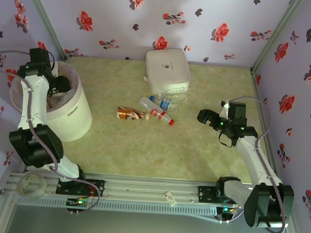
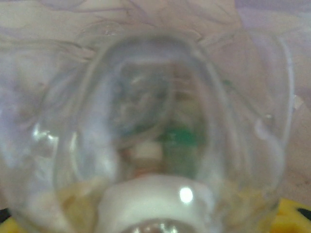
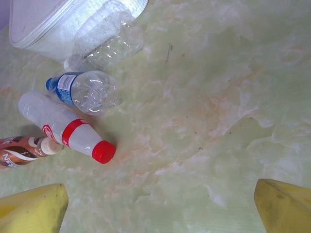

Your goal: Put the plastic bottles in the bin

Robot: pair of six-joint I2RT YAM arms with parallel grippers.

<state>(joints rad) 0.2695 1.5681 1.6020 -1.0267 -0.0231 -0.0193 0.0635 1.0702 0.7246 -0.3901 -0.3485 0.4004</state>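
My left gripper hangs over the mouth of the white bin at the table's left. It is shut on a clear bottle with a white cap, which sits blurred right against the left wrist camera. Several more bottles lie mid-table: a brown-wrapped one, a red-capped one, a blue-labelled one and a crushed clear one. My right gripper stands open to their right above bare table, its yellow fingers wide apart.
A flat white square box lies at the back, touching the crushed clear bottle. Floral walls close in the table on three sides. The pale green tabletop is bare in front of the bottles.
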